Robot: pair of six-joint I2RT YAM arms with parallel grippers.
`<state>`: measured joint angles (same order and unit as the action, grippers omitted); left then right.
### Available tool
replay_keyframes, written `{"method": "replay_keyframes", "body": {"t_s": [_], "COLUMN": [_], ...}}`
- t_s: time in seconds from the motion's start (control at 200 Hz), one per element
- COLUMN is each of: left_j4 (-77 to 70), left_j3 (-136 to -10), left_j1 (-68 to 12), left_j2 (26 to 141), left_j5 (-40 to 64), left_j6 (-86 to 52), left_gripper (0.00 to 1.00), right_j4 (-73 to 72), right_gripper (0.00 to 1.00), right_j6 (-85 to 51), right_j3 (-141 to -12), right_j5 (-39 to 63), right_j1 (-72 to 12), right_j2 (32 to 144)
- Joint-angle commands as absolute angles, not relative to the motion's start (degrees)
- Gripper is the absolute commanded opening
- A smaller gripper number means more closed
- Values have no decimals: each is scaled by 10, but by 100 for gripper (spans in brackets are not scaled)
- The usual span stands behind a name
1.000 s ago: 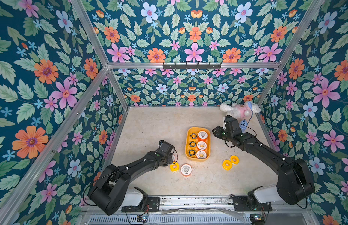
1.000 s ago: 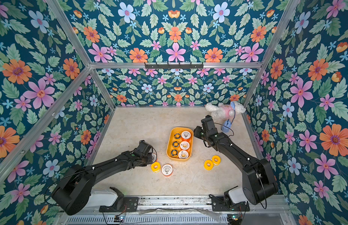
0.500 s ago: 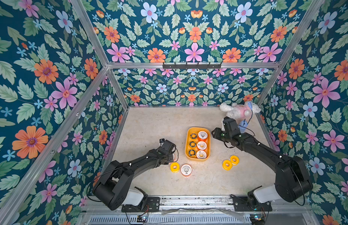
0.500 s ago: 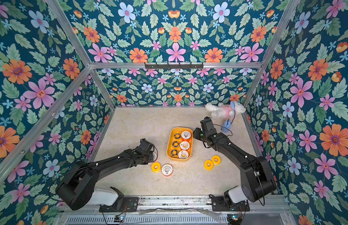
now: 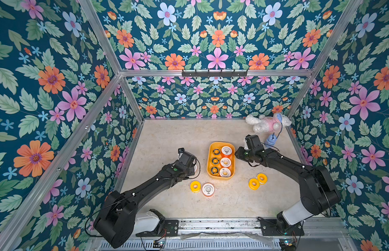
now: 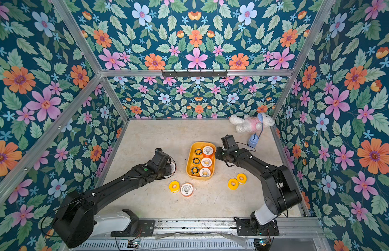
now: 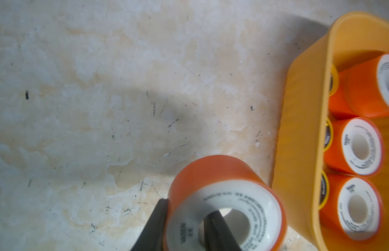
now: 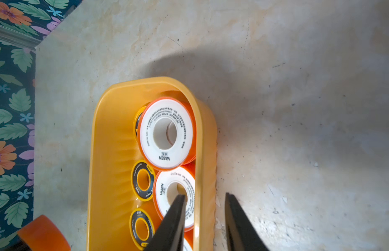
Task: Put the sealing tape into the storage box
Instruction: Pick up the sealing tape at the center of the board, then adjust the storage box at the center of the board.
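While the left hand [image 7: 187, 208] pinches an orange-rimmed spool [image 7: 224, 189] of sealing tape, one finger [image 7: 155, 226] outside the rim and the other through the centre hole, that spool sits just beside the storage box [image 7: 302, 130], off its left long wall and apart from it. Whether it rests on the table [image 5: 167, 141] or hangs clear of it cannot be told. In both top views only a sliver of its white face shows past the left wrist.

The right hand [image 8: 205, 195] stands partly spread astride the box's right long wall. One finger is over the middle white-faced spool inside and the other over the bare table outside, with a gap between the wall and each finger. It grips nothing.

Inside the box lie two rows. Three black-faced spools [image 5: 215, 161] with yellow rims line the left side. Three white-faced spools [image 5: 225, 162] line the right side. The far one sits higher than its neighbours and overlaps the black-faced spool beside it.

Four more spools lie flat on the table outside the box. A plain yellow spool [image 5: 195, 186] and a white-and-orange spool [image 5: 208, 189] touch each other just before the box's near end. A pair of yellow spools [image 5: 253, 183], also touching, lies off to the right of that end.

A plush toy [image 5: 267, 122] lies in the far right corner, with a small blue object [image 5: 270, 139] on a cord near it.
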<state>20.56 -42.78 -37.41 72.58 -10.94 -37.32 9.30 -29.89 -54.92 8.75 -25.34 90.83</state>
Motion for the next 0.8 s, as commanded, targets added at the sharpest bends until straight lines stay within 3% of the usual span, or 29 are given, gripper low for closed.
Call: {"method": "replay_keyframes", "body": {"t_s": [0.0,0.525,0.795], "left_j4": [208,201,197], "left_j3": [-455,-570,-622], "left_j1": [-386,-471,-494], "left_j2": [735,829,893], "left_j5": [-110,-111,-98], "left_j6": [-357,-334,-319], "left_gripper": [31,32,32], "right_j4": [89,90,87], "right_gripper": [29,17,16], "right_j6": [-291,-287,-284], "right_j3": [-552,-575,-581], "right_j5": [105,120,123], "right_j1": [-254,-271,-277], "right_j2": [918,944,970]}}
